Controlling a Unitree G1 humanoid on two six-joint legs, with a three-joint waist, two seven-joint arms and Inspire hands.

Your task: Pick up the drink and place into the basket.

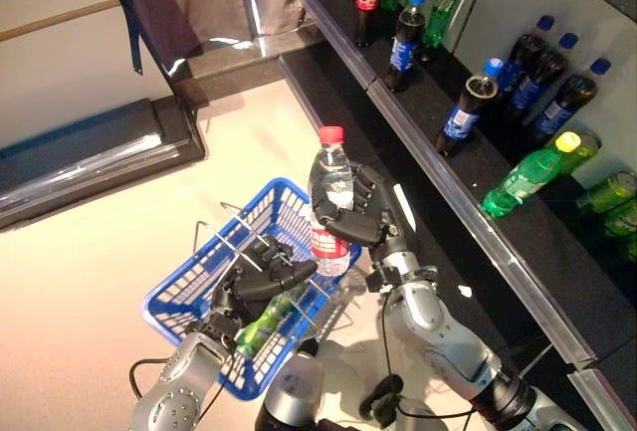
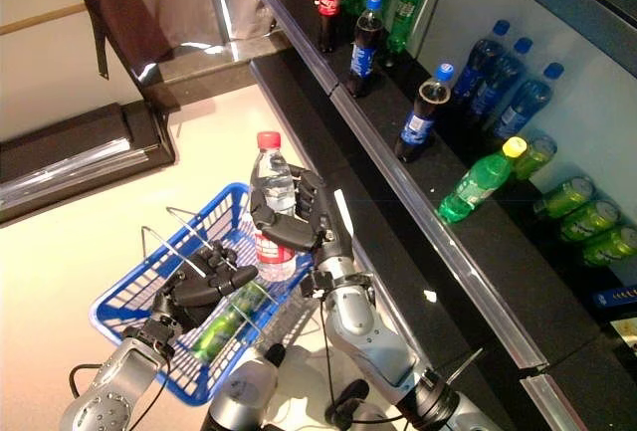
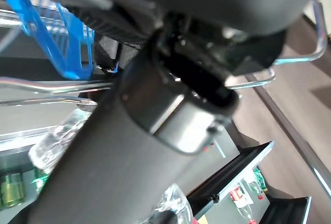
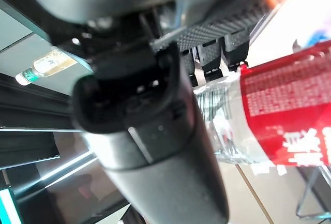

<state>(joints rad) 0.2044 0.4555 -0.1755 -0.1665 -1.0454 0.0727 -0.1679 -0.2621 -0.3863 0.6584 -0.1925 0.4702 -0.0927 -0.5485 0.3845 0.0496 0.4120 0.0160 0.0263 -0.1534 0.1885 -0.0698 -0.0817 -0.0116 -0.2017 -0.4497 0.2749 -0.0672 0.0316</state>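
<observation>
My right hand (image 1: 366,214) is shut on a clear water bottle (image 1: 330,184) with a red cap and a red label, held upright over the right side of the blue basket (image 1: 187,292). The bottle's label shows close in the right wrist view (image 4: 289,115), with my fingers (image 4: 207,56) wrapped behind it. My left hand (image 1: 261,274) is shut on the basket's thin wire handles (image 1: 224,222) and holds the basket up in front. A green bottle (image 1: 267,320) lies inside the basket. The same bottle and hand show in the right eye view (image 2: 271,187).
A long black shelf (image 1: 448,192) runs along the right, with its metal front edge close to my right arm. Dark cola bottles (image 1: 463,107) stand on it and green bottles (image 1: 528,174) stand on it. A dark platform (image 1: 90,157) lies at the far left.
</observation>
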